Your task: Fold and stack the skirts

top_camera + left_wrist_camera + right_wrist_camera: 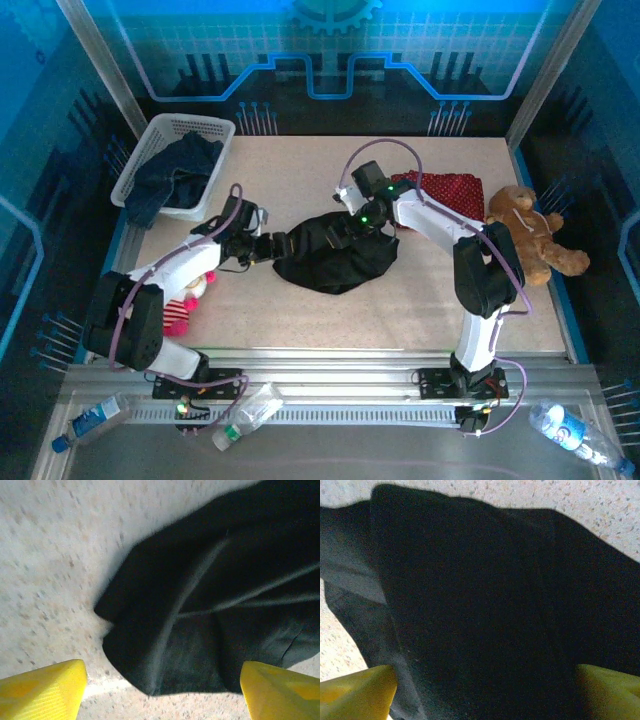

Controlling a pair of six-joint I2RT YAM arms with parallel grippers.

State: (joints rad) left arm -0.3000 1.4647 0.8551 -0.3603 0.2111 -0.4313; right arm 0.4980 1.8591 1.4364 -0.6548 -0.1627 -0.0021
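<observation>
The plain black skirt (pixel 340 258) lies crumpled in the middle of the table. My left gripper (pixel 283 243) is at its left edge; in the left wrist view the yellow fingers (pixel 42 690) stand wide apart, open, with the skirt's rounded hem (pixel 210 610) just ahead of them. My right gripper (pixel 353 228) hovers over the skirt's far side, open, its fingertips (pixel 355 692) spread above the dark cloth (pixel 485 595). The red dotted skirt (pixel 452 188) lies behind the right arm. Dark blue denim skirts (pixel 178 168) are heaped in a basket.
The white basket (pixel 222 128) stands at the back left. A brown teddy bear (pixel 530 235) sits at the right edge. A pink-and-white plush toy (pixel 185 300) lies under the left arm. Plastic bottles (pixel 245 412) lie on the front rail.
</observation>
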